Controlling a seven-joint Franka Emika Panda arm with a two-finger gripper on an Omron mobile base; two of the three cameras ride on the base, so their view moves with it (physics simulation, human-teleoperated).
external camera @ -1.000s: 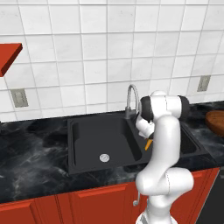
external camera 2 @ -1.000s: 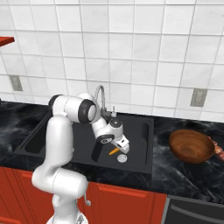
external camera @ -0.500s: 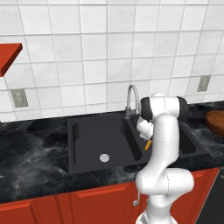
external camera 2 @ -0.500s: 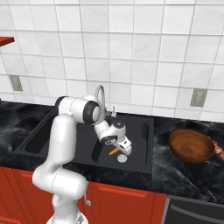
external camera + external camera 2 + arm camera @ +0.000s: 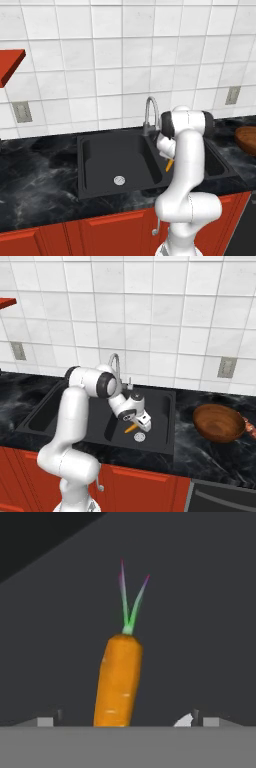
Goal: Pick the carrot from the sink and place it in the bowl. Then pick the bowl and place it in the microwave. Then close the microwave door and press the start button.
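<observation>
The orange carrot (image 5: pixel 118 682) with its green top lies on the floor of the black sink (image 5: pixel 160 406), in the right basin beside the round drain (image 5: pixel 140 437). The carrot (image 5: pixel 130 429) is just below my hand. My gripper (image 5: pixel 142 424) hangs low in that basin, open, and its fingertips (image 5: pixel 46 721) stand on either side of the carrot's thick end without touching it. From the left, the carrot (image 5: pixel 169 164) peeks out beside my arm, under the gripper (image 5: pixel 167 155). The brown bowl (image 5: pixel 220 423) rests on the dark counter right of the sink. The microwave and its door are out of view.
A curved silver faucet (image 5: pixel 116 363) rises behind the basin, close to my forearm. The left basin (image 5: pixel 115 160) has its own drain (image 5: pixel 119 180). The black marble counter (image 5: pixel 35 170) runs along a white tiled wall. Red cabinets (image 5: pixel 140 491) sit below.
The hand has crept a little to the right and lower over the carrot. The jaws have stayed open and the carrot has not moved.
</observation>
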